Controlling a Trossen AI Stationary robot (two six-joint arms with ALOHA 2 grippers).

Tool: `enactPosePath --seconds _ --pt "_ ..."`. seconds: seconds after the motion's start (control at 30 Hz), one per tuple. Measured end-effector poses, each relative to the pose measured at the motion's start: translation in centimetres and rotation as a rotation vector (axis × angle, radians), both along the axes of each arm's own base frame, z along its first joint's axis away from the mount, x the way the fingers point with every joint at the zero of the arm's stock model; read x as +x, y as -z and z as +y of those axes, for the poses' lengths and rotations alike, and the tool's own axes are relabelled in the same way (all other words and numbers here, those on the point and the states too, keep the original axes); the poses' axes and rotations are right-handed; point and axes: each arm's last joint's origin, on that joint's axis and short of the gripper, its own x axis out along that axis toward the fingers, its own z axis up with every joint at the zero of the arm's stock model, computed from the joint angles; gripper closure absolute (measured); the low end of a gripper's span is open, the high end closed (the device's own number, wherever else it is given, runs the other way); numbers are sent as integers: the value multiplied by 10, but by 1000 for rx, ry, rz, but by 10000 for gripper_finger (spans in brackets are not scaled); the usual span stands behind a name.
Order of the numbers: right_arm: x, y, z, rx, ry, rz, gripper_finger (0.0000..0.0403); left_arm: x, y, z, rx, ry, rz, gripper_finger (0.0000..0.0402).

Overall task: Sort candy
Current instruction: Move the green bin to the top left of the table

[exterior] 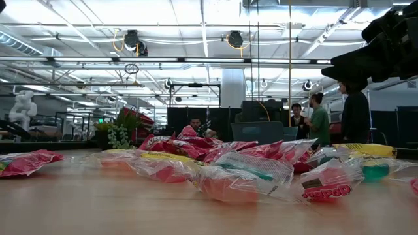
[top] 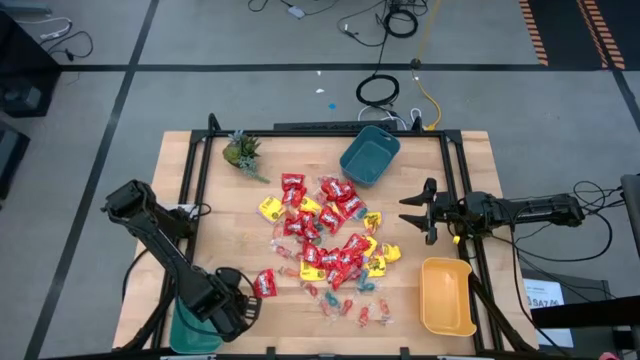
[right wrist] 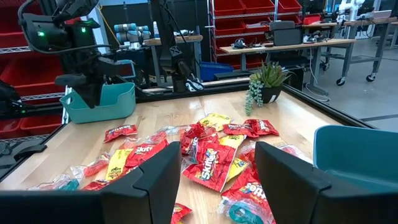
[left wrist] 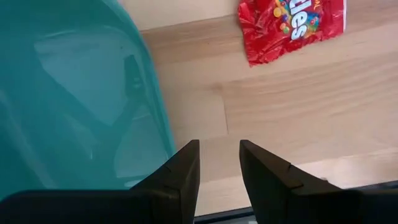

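Wooden table (top: 210,200) | left jaws part-open, empty | right jaws part-open, empty

1. Candy pile (top: 325,245) crowds the frame's centre.
2. Bare wood lies left of it, below the plant (top: 241,151).
3. Blue bin (top: 369,155), yellow bin (top: 446,295) and teal bin (top: 190,330) block upper centre and lower corners.

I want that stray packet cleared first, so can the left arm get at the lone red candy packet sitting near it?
Probably yes. The left claw is open and empty beside the teal bin, and the red packet lies alone on bare wood just ahead, apart from the main pile, with nothing between them.
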Motion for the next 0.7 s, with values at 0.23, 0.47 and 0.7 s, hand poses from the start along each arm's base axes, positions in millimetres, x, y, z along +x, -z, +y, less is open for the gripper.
enactPosePath --seconds 0.23,0.47,0.7 --pt "0 0 0 0 0 0 206 -3 0 2 23 2 28 279" --pt "0 0 0 0 0 0 206 -6 1 5 38 5 73 279" --pt "0 0 0 0 0 0 206 -7 3 3 43 11 82 279"
